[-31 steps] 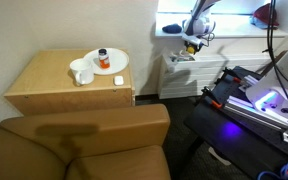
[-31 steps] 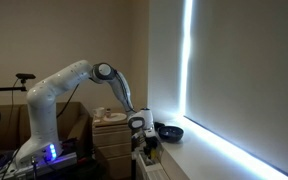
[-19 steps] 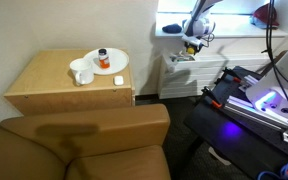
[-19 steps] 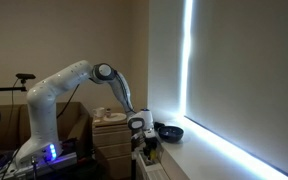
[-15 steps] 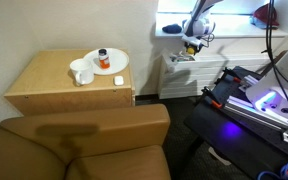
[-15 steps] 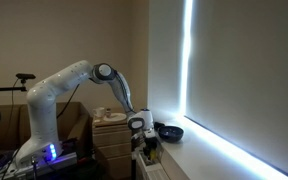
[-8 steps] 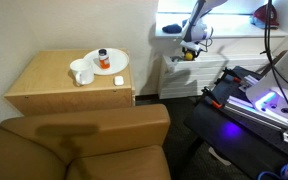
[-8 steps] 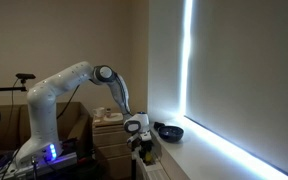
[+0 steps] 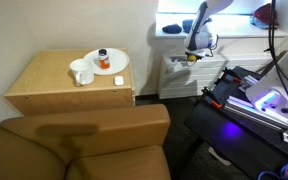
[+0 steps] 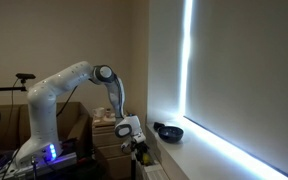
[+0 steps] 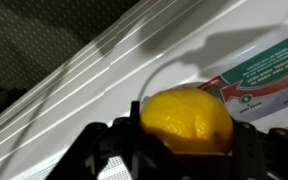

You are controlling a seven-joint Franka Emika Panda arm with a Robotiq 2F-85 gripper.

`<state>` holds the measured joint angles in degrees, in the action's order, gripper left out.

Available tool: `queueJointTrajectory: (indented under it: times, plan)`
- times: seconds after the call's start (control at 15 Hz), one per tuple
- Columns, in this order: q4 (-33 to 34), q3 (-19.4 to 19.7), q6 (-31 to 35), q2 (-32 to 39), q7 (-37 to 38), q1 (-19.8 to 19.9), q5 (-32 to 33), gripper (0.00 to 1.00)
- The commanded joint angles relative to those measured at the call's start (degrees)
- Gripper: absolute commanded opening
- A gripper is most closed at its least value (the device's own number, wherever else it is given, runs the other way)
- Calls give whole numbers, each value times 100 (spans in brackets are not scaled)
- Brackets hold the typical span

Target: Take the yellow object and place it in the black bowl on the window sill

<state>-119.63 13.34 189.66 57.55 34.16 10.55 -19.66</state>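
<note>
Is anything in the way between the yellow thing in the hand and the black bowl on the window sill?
Nothing visible does. The hand grips the yellow object, and in an exterior view no item shows between it and the black bowl on the window sill.

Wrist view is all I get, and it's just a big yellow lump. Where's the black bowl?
Observer: The black bowl sits on the window sill, outside your picture.
Operator: Is my gripper above it?
Observer: No. In an exterior view the gripper holds the yellow object over the white rack, apart from the bowl.
Operator: What else is there?
Observer: A wooden cabinet bearing a plate, a white mug and an orange jar.
</note>
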Motion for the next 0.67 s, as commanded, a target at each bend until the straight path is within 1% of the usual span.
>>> queueJointTrajectory:
  times: [0.0, 0.07, 0.13, 0.27, 0.33, 0.4, 0.47, 0.53, 0.6]
  plan:
    - [-1395, -416, 1619, -868, -738, 495, 70, 45]
    - [-1088, 140, 1004, -1153, -211, 32, 491, 45]
    - [-1270, 184, 1146, -1374, -177, 60, 679, 45]
    - [-1268, 394, 1037, -1920, -105, 9, 964, 45]
    - [-1195, 176, 1001, -2250, -732, 217, 441, 45]
    - [-1238, 158, 983, -2603, -755, 275, 385, 45]
    - [-1335, -28, 944, -2978, -796, 509, 343, 45]
    - [-907, 99, 914, -2210, -844, 246, 93, 70]
    - [-968, 52, 875, -2518, -876, 329, 97, 70]
